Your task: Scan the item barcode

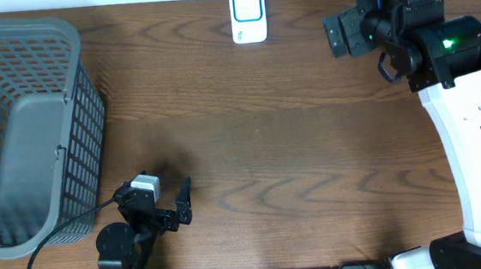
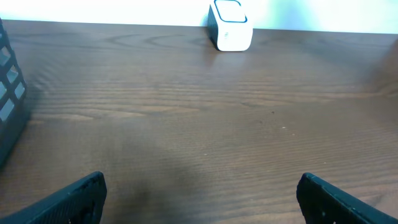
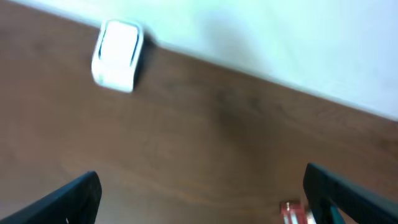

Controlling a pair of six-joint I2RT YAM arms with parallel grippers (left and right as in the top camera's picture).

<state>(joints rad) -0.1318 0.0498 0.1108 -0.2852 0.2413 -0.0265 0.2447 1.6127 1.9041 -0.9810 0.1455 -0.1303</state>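
Place: we take this for a robot test bench laid out like a shop checkout.
Surface: we see a wood-grain table (image 1: 293,147) filling the overhead frame.
Machines: two arms are mounted at it, a black arm (image 1: 128,238) at the lower left and a white-cased arm (image 1: 464,134) down the right edge.
Checkout signs: a small white scanner (image 1: 247,15) stands at top centre, and a grey plastic basket (image 1: 86,138) sits at the left edge.
Backdrop: in the left wrist view we see a plain white backdrop (image 2: 124,9) along the top of the frame.

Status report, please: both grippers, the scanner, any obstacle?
Left gripper open, empty. Right gripper open, empty. White scanner at far edge, untouched. Grey basket far left, not in the way.
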